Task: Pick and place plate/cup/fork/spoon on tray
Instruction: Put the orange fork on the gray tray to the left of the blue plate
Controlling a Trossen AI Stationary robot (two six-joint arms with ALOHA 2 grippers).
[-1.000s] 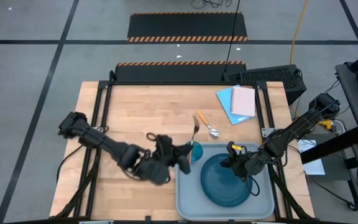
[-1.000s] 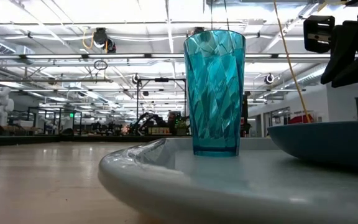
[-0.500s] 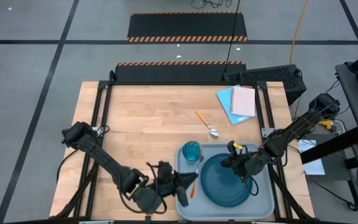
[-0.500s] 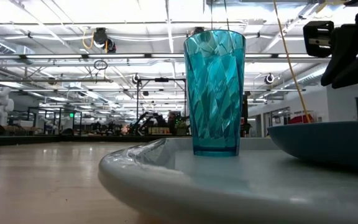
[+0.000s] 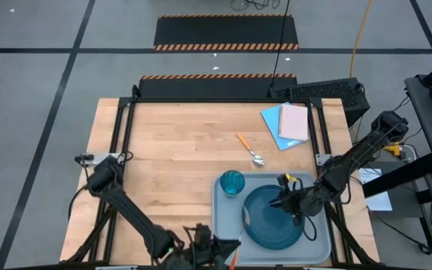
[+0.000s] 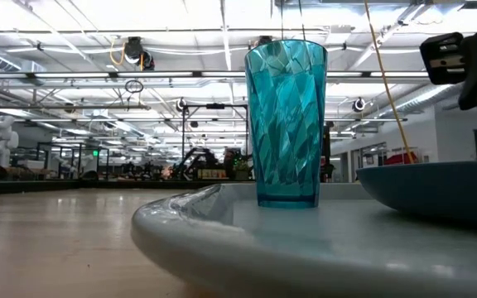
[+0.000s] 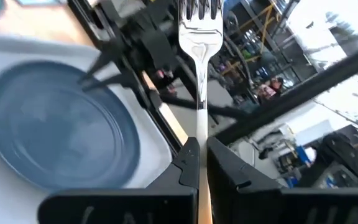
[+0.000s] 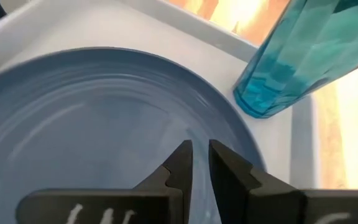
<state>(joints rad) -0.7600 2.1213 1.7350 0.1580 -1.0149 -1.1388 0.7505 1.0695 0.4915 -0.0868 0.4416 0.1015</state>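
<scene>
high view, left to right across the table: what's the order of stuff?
Left pincer holding the fork at the tray's near-left edge → cup → spoon → plate → right pincer over the plate → blue and pink sheets.

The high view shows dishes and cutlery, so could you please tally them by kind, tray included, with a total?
plate: 1
cup: 1
fork: 1
spoon: 1
tray: 1
Total: 5
</scene>
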